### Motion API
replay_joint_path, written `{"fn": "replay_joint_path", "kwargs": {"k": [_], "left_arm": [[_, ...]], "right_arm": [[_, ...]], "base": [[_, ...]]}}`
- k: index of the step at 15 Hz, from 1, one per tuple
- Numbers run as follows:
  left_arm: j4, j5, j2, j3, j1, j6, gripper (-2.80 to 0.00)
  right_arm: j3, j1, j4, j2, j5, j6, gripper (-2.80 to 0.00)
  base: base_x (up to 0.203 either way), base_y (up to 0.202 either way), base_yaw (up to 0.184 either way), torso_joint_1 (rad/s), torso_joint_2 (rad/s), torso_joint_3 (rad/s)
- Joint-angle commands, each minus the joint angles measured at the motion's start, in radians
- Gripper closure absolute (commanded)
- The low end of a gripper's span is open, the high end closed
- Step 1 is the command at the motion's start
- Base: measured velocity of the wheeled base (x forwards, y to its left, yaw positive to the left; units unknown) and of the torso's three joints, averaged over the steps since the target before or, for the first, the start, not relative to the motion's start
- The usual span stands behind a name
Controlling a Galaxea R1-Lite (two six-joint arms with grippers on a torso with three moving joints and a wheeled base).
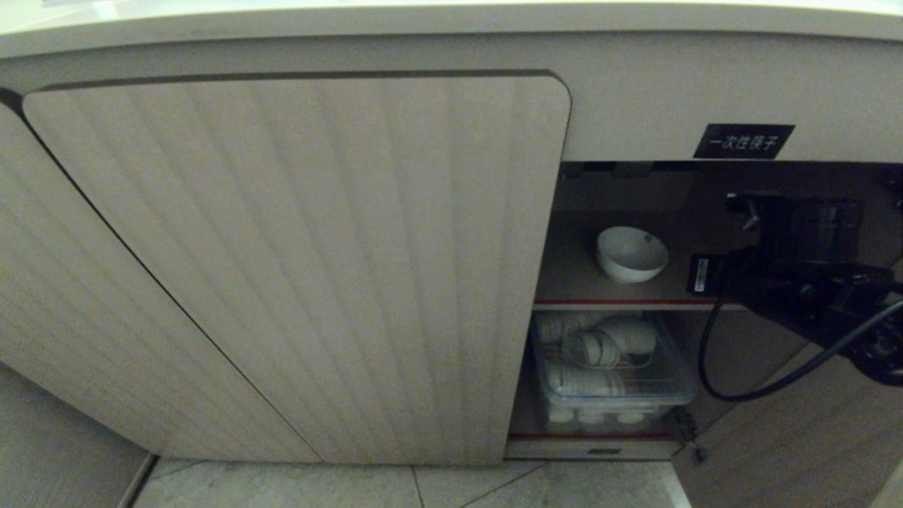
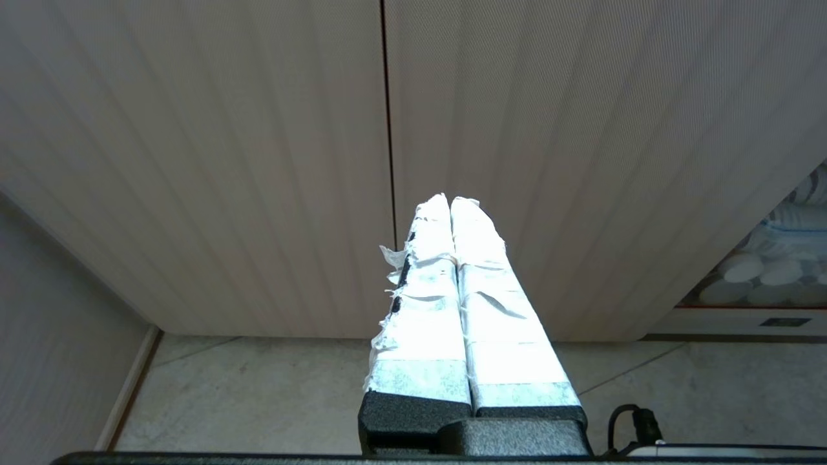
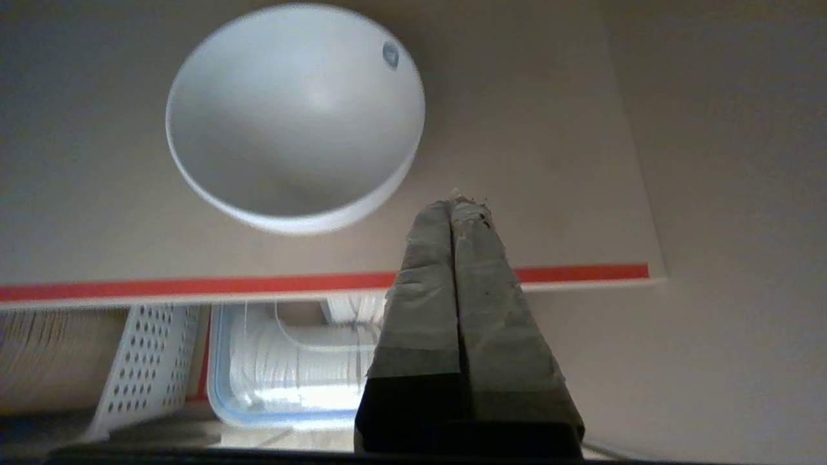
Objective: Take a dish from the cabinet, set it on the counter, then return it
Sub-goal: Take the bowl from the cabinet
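- Your right gripper (image 3: 460,205) has its fingers pressed together and holds nothing; it sits at the open right side of the cabinet (image 1: 296,268), tips over the shelf's (image 3: 568,194) red front edge.
- The dish (image 1: 631,254) stands upright on that upper shelf, left of the gripper and apart from it (no contact visible).
- Your left gripper (image 2: 450,201), also pinched together and empty, is parked near the closed doors.
- Judging by this, either nothing is done or the dish is already back; the counter (image 1: 451,21) shows only its edge, bare.

right pincer (image 3: 454,201) closed | bowl (image 3: 294,116) on red-edged shelf (image 3: 194,285)
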Motion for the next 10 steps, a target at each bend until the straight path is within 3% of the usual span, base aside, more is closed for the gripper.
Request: {"fn": "replay_joint_path", "kwargs": {"k": [1, 10], "left_arm": [[-0.001, 0.000, 0.000, -0.001, 0.000, 0.000, 0.00], [-0.001, 0.000, 0.000, -0.001, 0.000, 0.000, 0.00]], "right_arm": [[-0.002, 0.000, -0.018, 0.016, -0.001, 0.000, 0.00], [-0.048, 0.000, -0.074, 0.081, -0.001, 0.001, 0.00]], "base": [[0.000, 0.000, 0.000, 0.000, 0.00, 0.000], [0.000, 0.000, 0.000, 0.000, 0.00, 0.000]]}}
